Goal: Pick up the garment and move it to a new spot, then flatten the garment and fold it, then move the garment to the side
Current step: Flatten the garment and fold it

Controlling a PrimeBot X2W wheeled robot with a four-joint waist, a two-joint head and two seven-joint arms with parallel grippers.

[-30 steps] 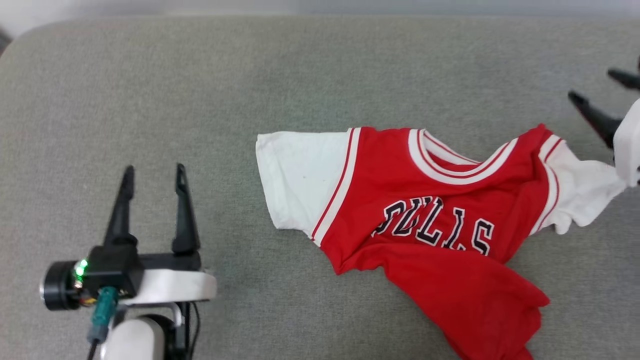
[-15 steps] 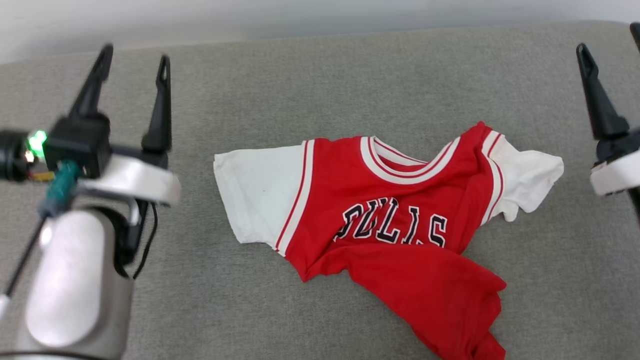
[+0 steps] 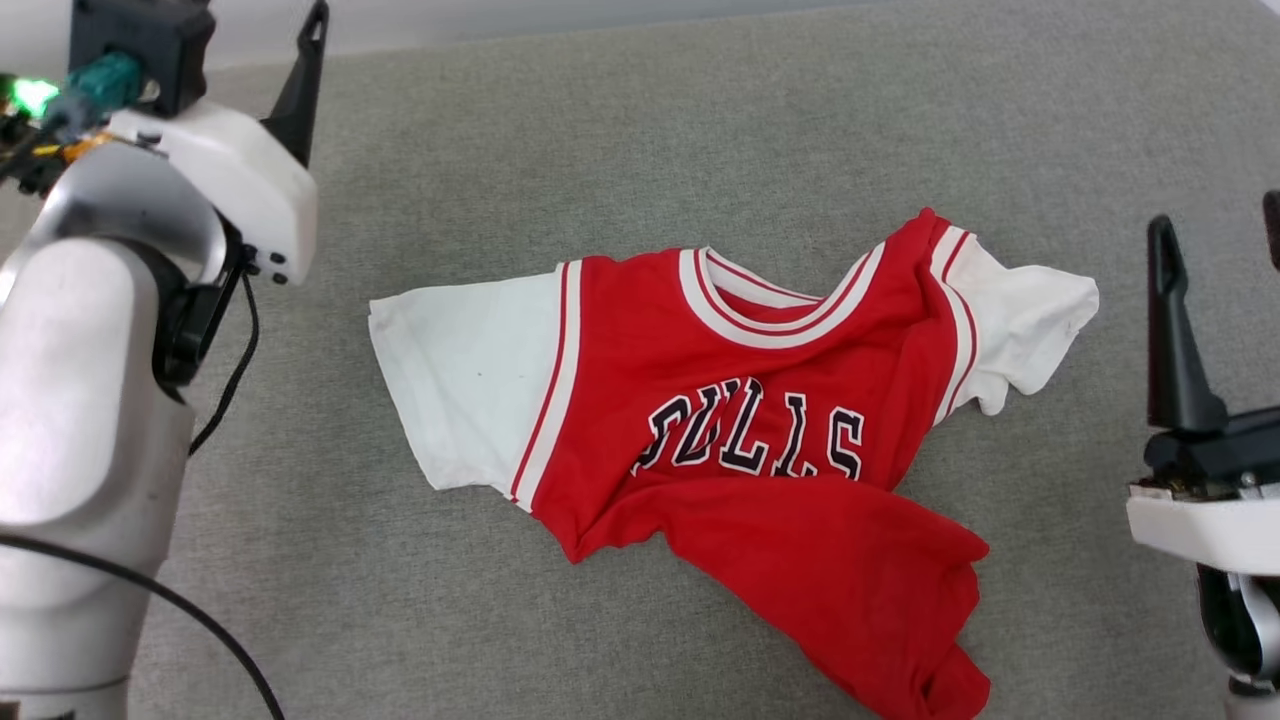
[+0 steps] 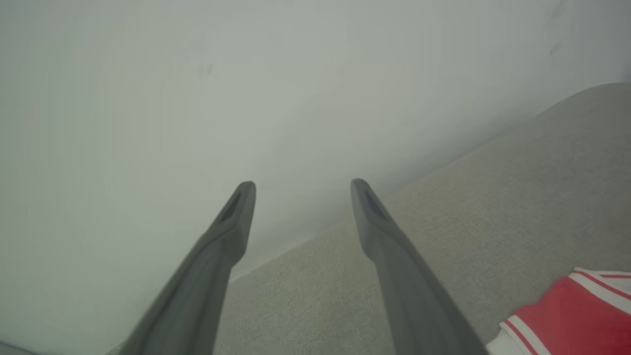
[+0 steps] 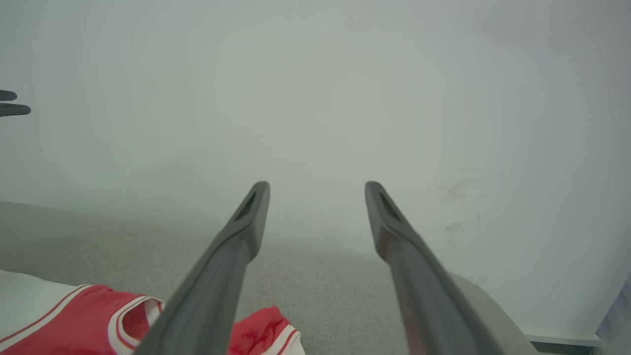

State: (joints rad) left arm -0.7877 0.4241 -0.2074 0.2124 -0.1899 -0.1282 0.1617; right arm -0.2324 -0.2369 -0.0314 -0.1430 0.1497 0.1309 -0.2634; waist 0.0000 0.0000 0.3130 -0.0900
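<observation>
Red cloth with white sleeves, the garment (image 3: 730, 440) lies crumpled on the grey woven surface (image 3: 640, 130), between the two hands and touching neither. Its chest faces up and shows black, white-edged letters. Its lower part is twisted and bunched toward the right hand's side. The left hand (image 4: 302, 183) is raised off the surface, its two dark fingers spread wide apart with nothing between them, pointing toward a pale wall (image 4: 197, 98). One white sleeve lies to this hand's right, well apart from it. The right hand (image 5: 318, 185) is also spread wide and empty. The other white sleeve lies to its left, near but not touching. The striped neck trim shows just below and left of its fingers.
</observation>
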